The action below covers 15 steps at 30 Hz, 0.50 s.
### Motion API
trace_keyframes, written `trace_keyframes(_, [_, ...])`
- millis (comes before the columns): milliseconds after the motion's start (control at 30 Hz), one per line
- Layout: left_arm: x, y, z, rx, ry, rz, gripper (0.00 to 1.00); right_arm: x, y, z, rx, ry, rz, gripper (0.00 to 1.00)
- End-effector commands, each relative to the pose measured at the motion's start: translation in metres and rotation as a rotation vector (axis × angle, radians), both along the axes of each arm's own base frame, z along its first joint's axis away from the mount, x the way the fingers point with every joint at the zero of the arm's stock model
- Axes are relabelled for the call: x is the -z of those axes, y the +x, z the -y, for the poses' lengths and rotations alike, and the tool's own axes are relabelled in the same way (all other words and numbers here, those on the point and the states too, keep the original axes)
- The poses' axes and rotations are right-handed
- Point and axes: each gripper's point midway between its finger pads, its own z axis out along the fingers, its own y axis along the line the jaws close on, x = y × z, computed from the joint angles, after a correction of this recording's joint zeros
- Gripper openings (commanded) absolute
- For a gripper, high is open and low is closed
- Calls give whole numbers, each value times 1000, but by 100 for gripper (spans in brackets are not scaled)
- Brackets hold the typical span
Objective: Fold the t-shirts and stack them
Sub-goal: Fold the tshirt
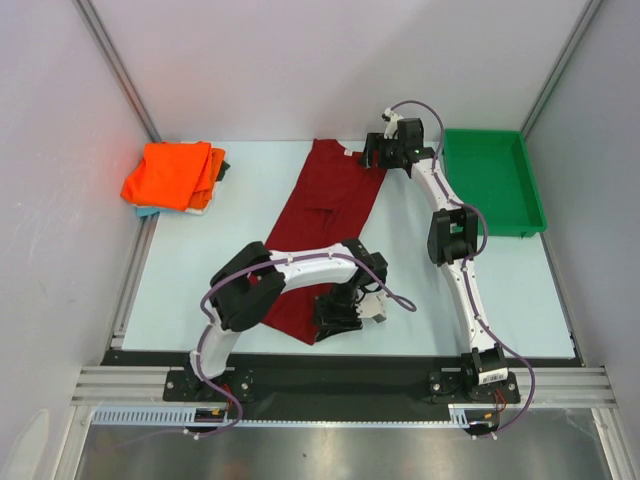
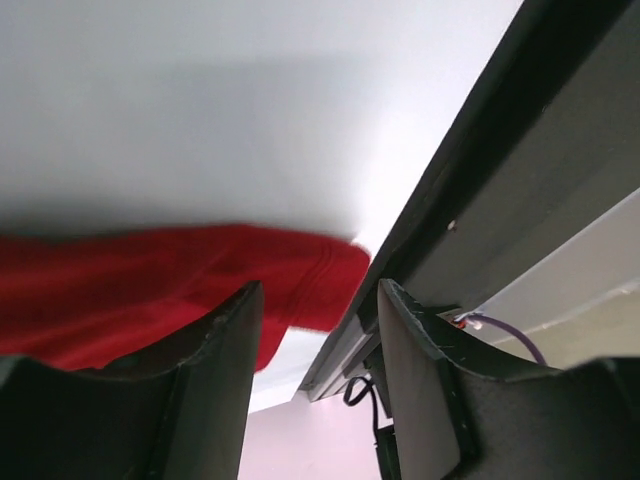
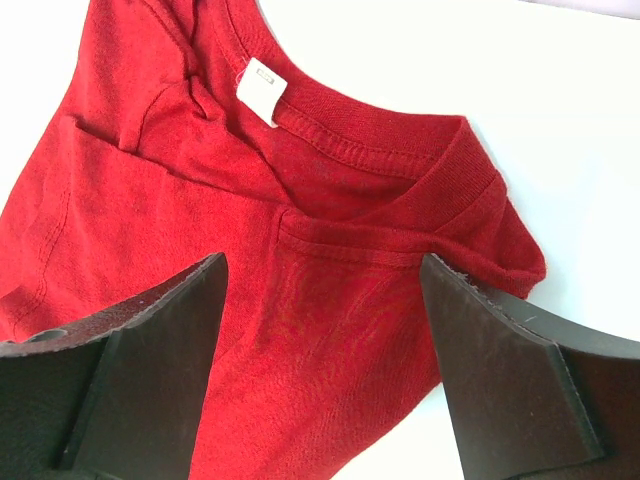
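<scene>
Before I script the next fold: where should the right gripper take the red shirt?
Probably the collar, at a slant: the red shirt lies flat in a long strip, and the right gripper hangs open over that ribbed edge.

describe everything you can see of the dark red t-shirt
The dark red t-shirt is soft knit cloth. It looks folded lengthwise into a long strip and lies flat and diagonal on the table. Its ribbed collar, with a white tag, points to the far side, under the open right gripper. The near end lies by the left gripper. Some wrinkles show near the collar.
</scene>
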Motion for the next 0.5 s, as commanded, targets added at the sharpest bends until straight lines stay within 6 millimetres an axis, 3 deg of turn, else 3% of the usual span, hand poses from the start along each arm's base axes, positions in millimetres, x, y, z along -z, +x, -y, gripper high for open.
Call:
trace_keyframes(0, [13,-12,15,-15,-9,-85,54,13,-10,17,35,-45,-77,84])
trace_keyframes(100, [21,-11,21,-22,-7,-98,50,11,-10,17,36,-43,-73,84])
trace_keyframes(200, [33,-12,20,-28,28,-113,40,11,-8,16,39,-39,-68,84])
trace_keyframes(300, [42,-14,20,-36,48,-130,15,11,-8,16,40,-39,-67,84])
trace_keyframes(333, [44,-15,21,-39,46,-139,0,11,-8,17,42,-42,-66,84])
trace_keyframes(433, [44,-11,37,-28,21,-143,0,8,-2,19,55,-45,-46,84])
trace_keyframes(467, [43,-5,53,-22,-15,-137,0,7,2,21,61,-41,-30,84])
